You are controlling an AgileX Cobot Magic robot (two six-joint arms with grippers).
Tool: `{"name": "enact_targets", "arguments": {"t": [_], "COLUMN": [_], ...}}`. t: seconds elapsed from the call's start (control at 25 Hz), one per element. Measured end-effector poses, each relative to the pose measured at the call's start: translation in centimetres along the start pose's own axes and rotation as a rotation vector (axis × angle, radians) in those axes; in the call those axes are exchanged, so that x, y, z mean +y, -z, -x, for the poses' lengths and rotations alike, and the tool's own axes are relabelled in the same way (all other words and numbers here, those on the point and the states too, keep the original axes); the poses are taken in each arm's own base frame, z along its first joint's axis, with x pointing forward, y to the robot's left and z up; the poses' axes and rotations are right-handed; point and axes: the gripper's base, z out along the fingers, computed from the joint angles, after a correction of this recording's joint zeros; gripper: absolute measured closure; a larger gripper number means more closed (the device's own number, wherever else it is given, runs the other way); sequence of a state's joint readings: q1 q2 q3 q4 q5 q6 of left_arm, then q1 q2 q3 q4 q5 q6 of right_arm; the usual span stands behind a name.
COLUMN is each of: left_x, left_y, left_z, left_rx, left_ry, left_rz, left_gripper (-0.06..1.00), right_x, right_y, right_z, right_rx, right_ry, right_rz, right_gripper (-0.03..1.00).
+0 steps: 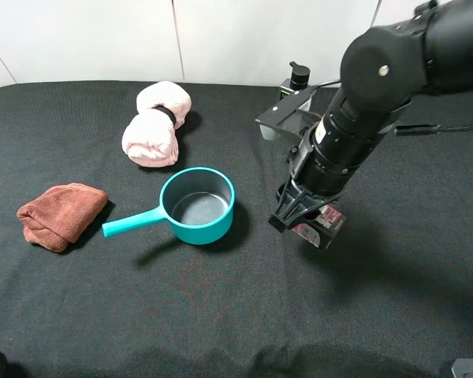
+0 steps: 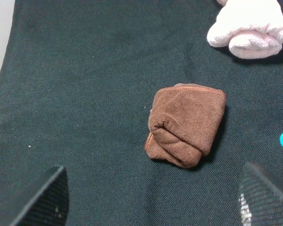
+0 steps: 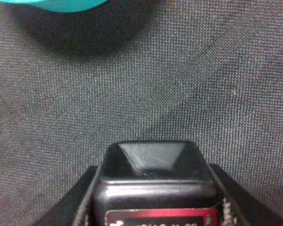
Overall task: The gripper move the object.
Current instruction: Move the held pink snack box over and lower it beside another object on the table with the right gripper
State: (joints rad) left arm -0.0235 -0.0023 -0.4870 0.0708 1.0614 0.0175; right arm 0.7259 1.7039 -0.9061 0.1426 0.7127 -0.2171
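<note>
Right gripper [image 1: 306, 222] clamped on object [image 1: 321, 227], right of centre about midway between front and back, near teal pot [image 1: 205, 231]. Lifted. Step: grasp secured. Next: move raised object. Left gripper [image 2: 151, 200] spread, empty.

The bench [image 1: 79, 315] carries one teal pot [image 1: 198, 206], one brown cloth [image 1: 61, 214], one pink towel bundle [image 1: 155, 124], one pump bottle [image 1: 298, 77] and one black box [image 1: 329, 222].
</note>
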Motion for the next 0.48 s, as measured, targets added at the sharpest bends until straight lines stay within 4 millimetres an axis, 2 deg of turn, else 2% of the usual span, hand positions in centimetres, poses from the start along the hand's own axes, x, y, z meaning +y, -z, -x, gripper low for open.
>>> {"name": "enact_targets", "arguments": {"t": [0.48], "left_x": [0.0], "left_y": [0.0], "left_z": [0.0], "left_rx": [0.0], "left_ry": [0.0], "left_rz": [0.0], "left_gripper": [0.18], "right_x": [-0.4], "right_y": [-2.9], "right_z": [0.6], "right_rx": [0.006], "right_ry": [-0.019], "right_rz": [-0.002], "right_gripper": [0.63]}}
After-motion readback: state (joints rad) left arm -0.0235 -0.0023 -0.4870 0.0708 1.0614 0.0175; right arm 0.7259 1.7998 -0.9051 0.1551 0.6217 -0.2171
